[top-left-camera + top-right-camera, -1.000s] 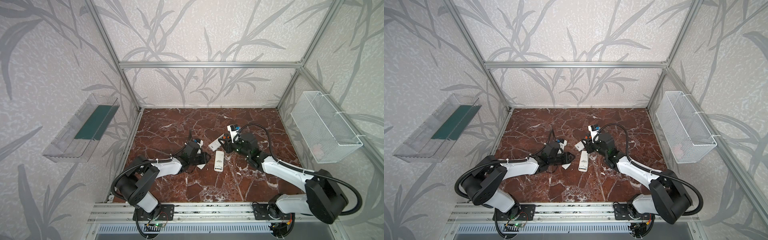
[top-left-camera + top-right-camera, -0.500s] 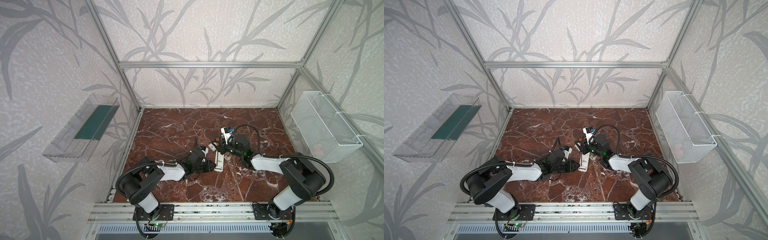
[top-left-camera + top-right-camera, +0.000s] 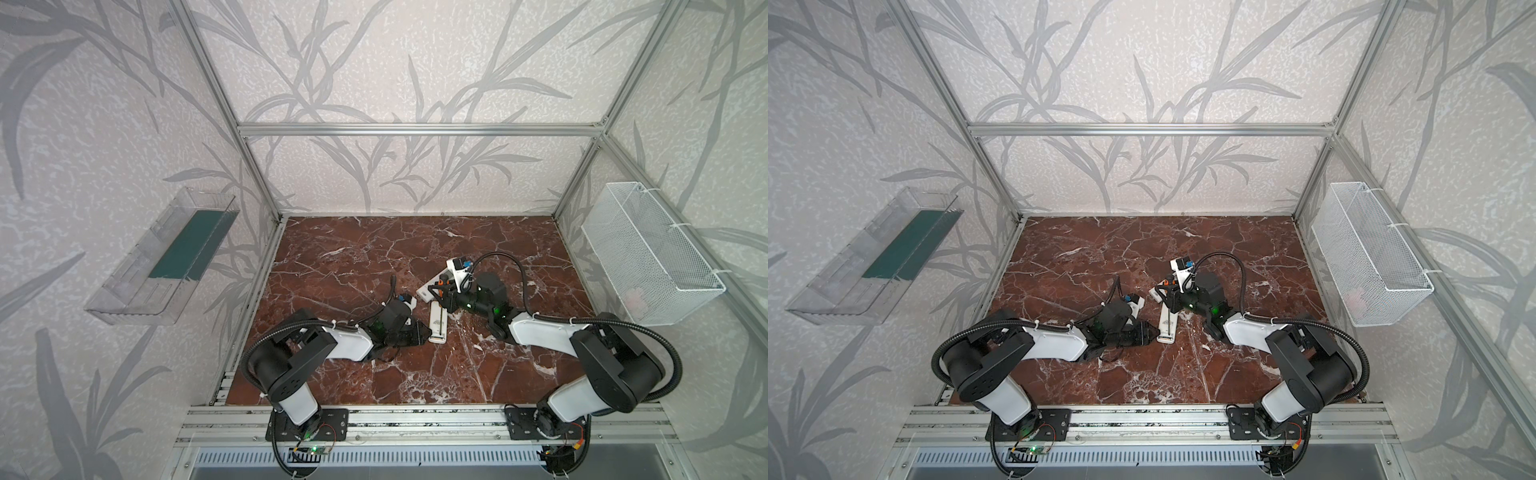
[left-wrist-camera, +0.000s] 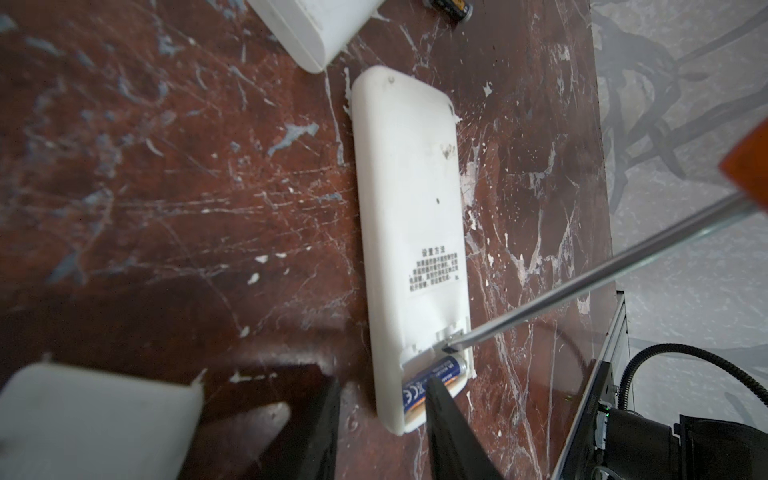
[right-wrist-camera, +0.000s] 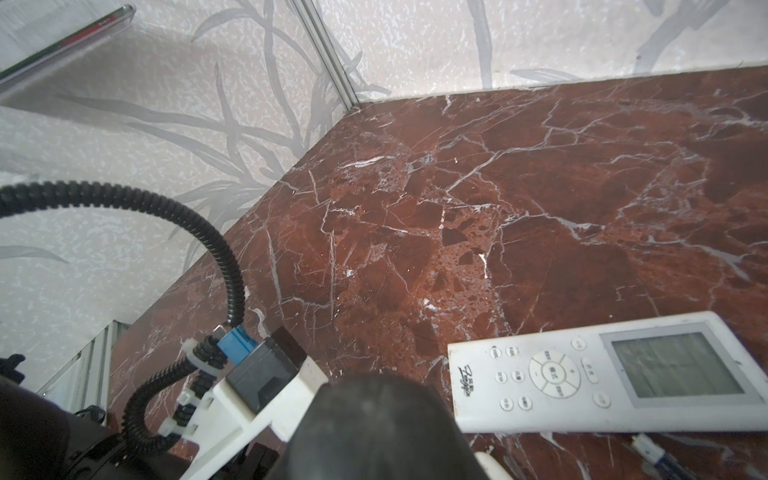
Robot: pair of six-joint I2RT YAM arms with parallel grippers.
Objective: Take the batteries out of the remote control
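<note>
Nearest the robot, the left end effector (image 4: 380, 386) lies low on the tabletop (image 3: 374, 257) at the 9 o'clock side of the remote (image 4: 409, 199). It is released: its fingers (image 4: 451, 436) stand apart, one just beside the remote's edge and the other over the open compartment, and nothing is pinched between them. The remote lies face down with its cover off at the 6 o'clock end, and a blue battery (image 4: 436, 370) sits in that bay, not yet out. The step in hand looks like prying: the screwdriver (image 4: 582, 286) slants in from about 1 o'clock, and its tip rests at the bay's inner lip, against the battery's end. The right end effector (image 3: 441, 293) appears clenched on the screwdriver, though its fingers are not plainly shown. The next move likely calls for levering the battery's end upward while the left fingers steady the remote, gently, lest the cell spring away. Farther out, at 12 o'clock, a second remote (image 5: 582, 374) lies face up with a loose battery (image 5: 648, 453) just beside it.
</note>
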